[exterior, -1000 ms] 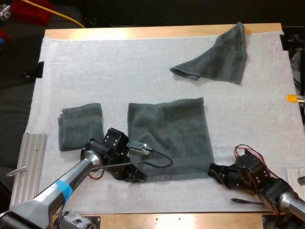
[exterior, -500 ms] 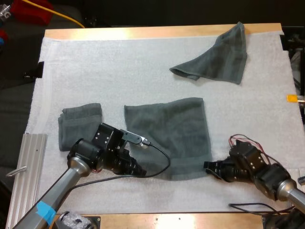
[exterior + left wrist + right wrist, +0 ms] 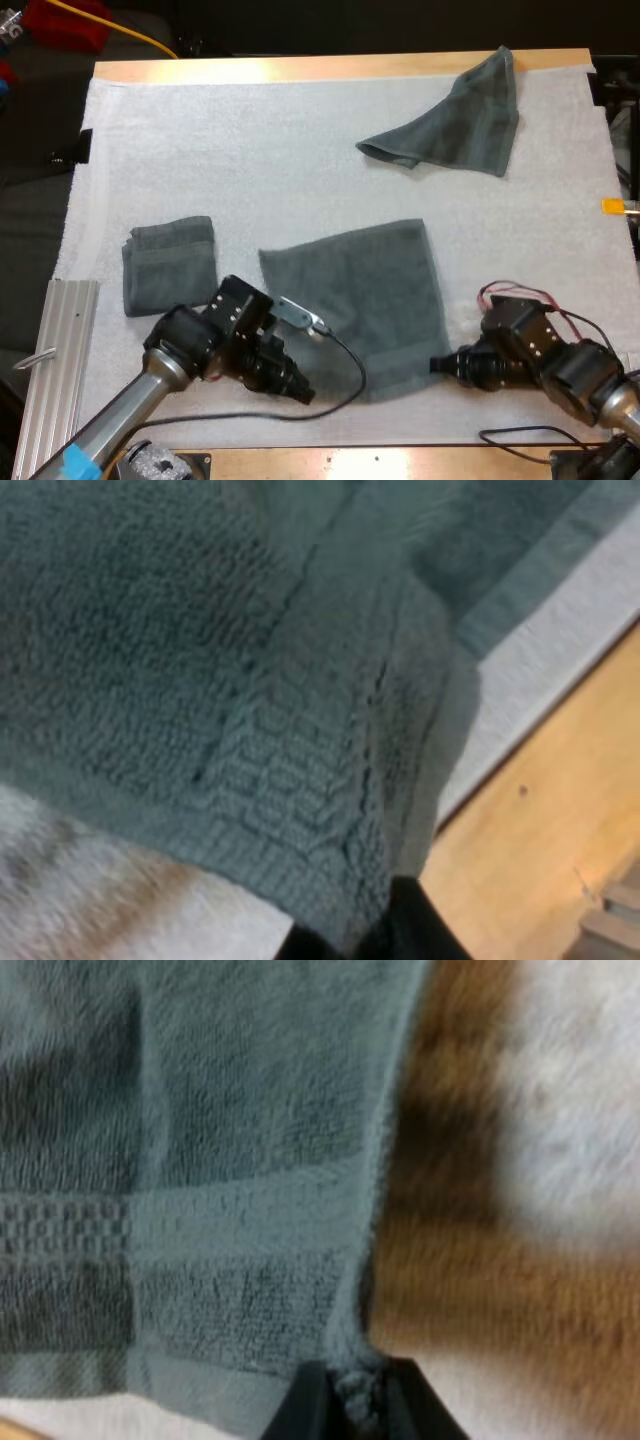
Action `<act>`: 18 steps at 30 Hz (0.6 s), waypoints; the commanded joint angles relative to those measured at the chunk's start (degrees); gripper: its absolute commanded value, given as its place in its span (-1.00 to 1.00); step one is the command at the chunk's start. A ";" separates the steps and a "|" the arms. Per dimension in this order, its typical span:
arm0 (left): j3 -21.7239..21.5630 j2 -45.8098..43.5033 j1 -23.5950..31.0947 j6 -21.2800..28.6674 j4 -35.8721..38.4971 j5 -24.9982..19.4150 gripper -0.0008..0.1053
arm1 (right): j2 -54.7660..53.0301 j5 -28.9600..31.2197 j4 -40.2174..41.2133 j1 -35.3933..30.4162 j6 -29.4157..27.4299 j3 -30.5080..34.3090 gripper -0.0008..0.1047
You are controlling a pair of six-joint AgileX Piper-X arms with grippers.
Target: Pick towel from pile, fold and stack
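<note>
A dark grey-green towel (image 3: 365,300) lies spread in the middle of the white mat. My left gripper (image 3: 303,391) is shut on its near left corner, and in the left wrist view the black fingers (image 3: 415,930) pinch the towel (image 3: 250,680) at its woven border. My right gripper (image 3: 438,364) is shut on the near right corner; its fingers (image 3: 300,1405) clamp the hem of the towel (image 3: 200,1160). A folded towel (image 3: 168,262) rests to the left. A crumpled towel (image 3: 450,120) lies at the back right.
A ribbed metal plate (image 3: 55,345) sits at the mat's near left edge. The wooden table edge (image 3: 540,810) runs close below the held corner. Bare mat (image 3: 240,140) stretches across the back left.
Both grippers have closed on the towel's near corners and drawn them toward the front edge. The towel has slid nearer and skewed, and its far edge has come forward.
</note>
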 commanded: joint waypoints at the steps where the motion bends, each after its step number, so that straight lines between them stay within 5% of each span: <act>1: -0.44 -0.62 -1.16 -0.74 1.38 -0.58 -0.98 | -0.72 1.21 2.15 1.48 0.61 -0.37 -0.94; 7: -0.44 -0.78 -5.25 -0.35 4.75 -3.48 -0.98 | -3.16 6.40 4.25 8.49 5.23 -0.37 -0.94; 13: -0.32 -0.55 -5.18 -0.14 4.68 -3.22 -0.98 | -3.36 9.97 2.33 8.89 9.91 -0.37 -0.94; 18: -0.07 2.87 -1.83 1.83 4.25 1.17 -0.98 | -3.20 10.39 -3.04 8.89 13.59 -0.37 -0.94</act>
